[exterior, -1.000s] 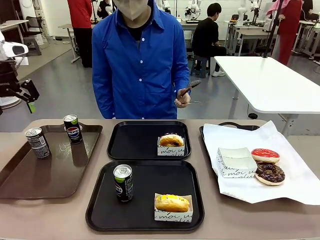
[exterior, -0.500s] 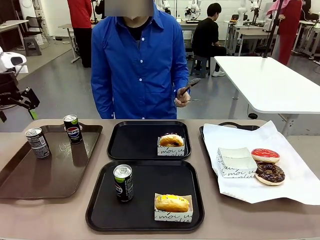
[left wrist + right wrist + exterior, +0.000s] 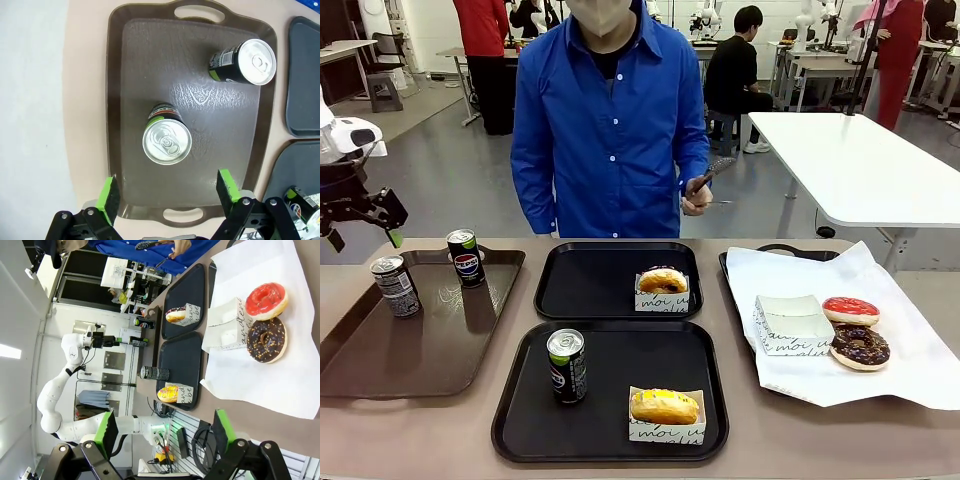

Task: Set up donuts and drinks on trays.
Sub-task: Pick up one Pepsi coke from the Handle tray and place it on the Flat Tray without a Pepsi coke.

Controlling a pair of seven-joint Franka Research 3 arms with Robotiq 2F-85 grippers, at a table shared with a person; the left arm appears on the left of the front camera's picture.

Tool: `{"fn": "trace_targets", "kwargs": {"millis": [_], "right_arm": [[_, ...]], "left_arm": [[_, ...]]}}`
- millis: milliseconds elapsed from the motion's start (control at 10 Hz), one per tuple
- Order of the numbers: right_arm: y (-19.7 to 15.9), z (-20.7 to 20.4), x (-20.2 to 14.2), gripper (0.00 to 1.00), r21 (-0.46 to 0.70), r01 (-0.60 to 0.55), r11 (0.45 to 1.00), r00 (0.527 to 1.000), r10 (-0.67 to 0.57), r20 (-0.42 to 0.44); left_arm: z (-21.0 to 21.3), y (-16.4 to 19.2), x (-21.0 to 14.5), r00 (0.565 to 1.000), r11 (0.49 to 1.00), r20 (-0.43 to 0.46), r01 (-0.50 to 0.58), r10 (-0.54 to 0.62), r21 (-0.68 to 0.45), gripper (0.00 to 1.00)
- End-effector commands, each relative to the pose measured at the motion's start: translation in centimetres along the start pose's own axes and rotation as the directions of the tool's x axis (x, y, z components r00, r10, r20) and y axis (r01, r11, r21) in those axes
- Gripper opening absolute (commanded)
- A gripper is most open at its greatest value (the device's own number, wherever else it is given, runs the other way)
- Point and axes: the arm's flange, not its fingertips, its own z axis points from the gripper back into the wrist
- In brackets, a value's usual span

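- greyish can (image 3: 166, 142): upright, silver top, straight ahead of the left jaws, centred between them, touching neither.
- Pepsi can (image 3: 245, 62): upright, farther ahead, toward the right-finger side.
- third can (image 3: 302, 202): black, upright on the near black tray (image 3: 295, 170), just past the left jaws' right finger.
- far black tray (image 3: 306, 75): farther ahead, same side.
- yellow donut (image 3: 170, 391): in a paper sleeve on the near tray, ahead of the right jaws, about centred between them.
- dark-topped donut (image 3: 176, 314): sleeved, on the far tray, farther ahead.
- red donut (image 3: 266, 300) and chocolate donut (image 3: 267, 339): flat, side by side, well ahead of the right jaws, right-finger side.
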Motion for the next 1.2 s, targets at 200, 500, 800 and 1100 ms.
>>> {"fn": "trace_targets", "kwargs": {"millis": [200,500,800,1100], "right_arm": [[-0.1,0.0,0.0,1.0,0.013,-0.012,1.0,1.0,0.012,0.003],[-0.1,0.0,0.0,1.0,0.013,-0.012,1.0,1.0,0.012,0.003],[-0.1,0.0,0.0,1.0,0.013,-0.012,1.0,1.0,0.012,0.003],[-0.1,0.0,0.0,1.0,0.013,-0.012,1.0,1.0,0.012,0.003]], "left_arm": [[0.3,0.1,-0.1,1.0,1.0,-0.006,-0.008,0.008,-0.004,1.0],[-1.2,-0.3,0.3,0.999,0.998,-0.003,0.049,-0.05,-0.05,1.0],[-3.3,-0.4,0.6,0.993,0.992,0.013,0.12,-0.12,-0.029,1.0],[-4.3,0.3,1.5,0.989,0.989,0.024,0.147,-0.146,-0.018,1.0]]}}
